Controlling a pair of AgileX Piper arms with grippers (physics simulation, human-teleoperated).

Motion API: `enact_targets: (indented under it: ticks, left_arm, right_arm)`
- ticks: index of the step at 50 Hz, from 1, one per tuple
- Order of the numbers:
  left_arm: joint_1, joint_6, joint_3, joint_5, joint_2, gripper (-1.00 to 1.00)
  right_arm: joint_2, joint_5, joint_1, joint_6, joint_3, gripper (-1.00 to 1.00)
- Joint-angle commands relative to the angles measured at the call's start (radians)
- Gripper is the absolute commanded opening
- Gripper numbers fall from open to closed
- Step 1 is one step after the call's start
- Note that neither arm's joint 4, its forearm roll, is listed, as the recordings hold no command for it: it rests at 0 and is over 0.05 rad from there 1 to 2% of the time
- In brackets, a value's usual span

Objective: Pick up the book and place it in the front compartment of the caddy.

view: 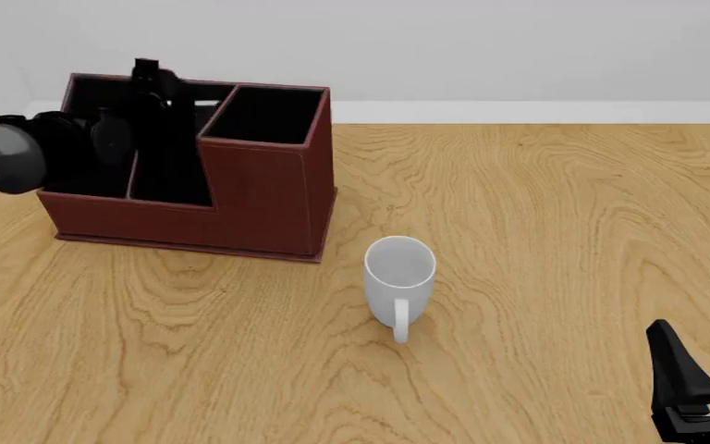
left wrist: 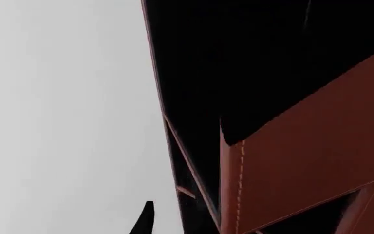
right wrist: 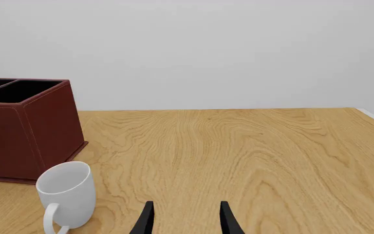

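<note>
The dark red-brown caddy [view: 269, 199] stands at the far left of the table, with its tall cell [view: 263, 116] on the right and lower black-lined cells to the left. My left gripper [view: 152, 102] hangs over those low cells, black against their black lining. I cannot tell which cell it is above. In the left wrist view the caddy wall [left wrist: 304, 165] fills the right side of the picture and only one fingertip [left wrist: 144, 222] shows. The book is hidden; nothing black stands apart from the lining. My right gripper [right wrist: 185, 219] is open and empty low at the near right [view: 706, 361].
A white mug [view: 399, 273] stands upright just right of the caddy's near corner, handle toward me, also seen from the right wrist as the mug [right wrist: 66, 192]. Bare wooden table [view: 553, 231] stretches to the right, ending at a pale wall behind.
</note>
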Motion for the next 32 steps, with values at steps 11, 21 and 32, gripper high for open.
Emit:
enact_targets:
  ticks: [11,21,32]
  left_arm:
    - [0.002,0.035,-0.163,-0.335,0.108,1.0]
    - [-0.04,-0.07,-0.176,-0.374,0.076,1.0]
    - [-0.155,-0.286,0.186,-0.602,-0.289,1.0]
  right_arm:
    - [0.0,0.0,0.0,0.0,0.0,1.0]
    - [0.0,0.0,0.0,0.0,0.0,1.0]
    - [0.0,0.0,0.0,0.0,0.0,1.0]
